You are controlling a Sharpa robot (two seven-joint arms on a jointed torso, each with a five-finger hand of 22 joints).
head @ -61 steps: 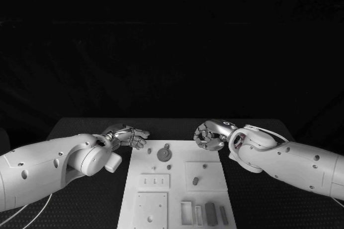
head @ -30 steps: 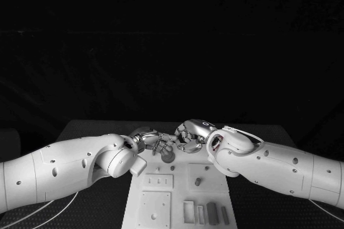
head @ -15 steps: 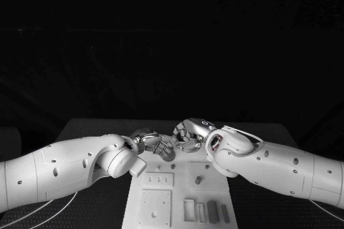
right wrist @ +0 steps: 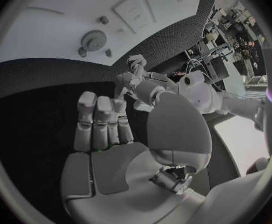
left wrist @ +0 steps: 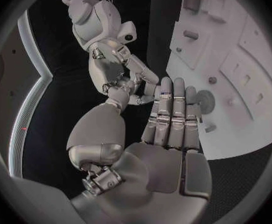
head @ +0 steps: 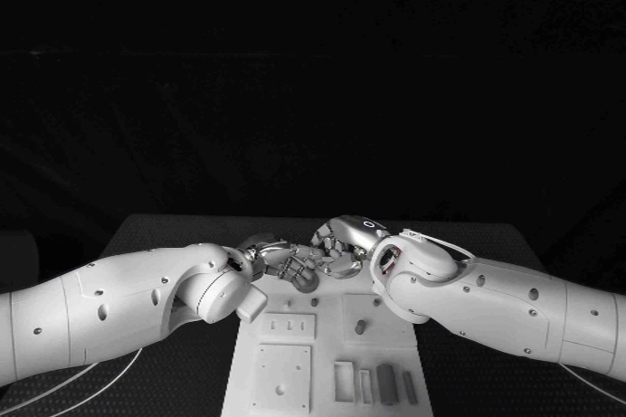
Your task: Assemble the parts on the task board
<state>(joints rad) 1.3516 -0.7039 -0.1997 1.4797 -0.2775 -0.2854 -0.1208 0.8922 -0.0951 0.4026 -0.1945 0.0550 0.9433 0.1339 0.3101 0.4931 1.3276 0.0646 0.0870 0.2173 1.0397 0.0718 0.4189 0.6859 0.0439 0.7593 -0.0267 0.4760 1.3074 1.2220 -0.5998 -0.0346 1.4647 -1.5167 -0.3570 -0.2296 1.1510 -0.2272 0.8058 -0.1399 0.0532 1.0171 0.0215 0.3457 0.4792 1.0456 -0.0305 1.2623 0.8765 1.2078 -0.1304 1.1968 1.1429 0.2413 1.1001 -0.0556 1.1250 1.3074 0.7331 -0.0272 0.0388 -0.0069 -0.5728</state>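
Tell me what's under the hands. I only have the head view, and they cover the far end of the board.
Observer: The right wrist view shows a round toothed gear lying flat on the board, with no hand on it.
Operator: Is the left hand holding anything?
Observer: No. In its wrist view the left hand has its fingers straight and side by side, and the palm is empty.
Operator: And the right?
Observer: The right hand is empty too. Its wrist view shows a bare palm with nothing between the fingers.
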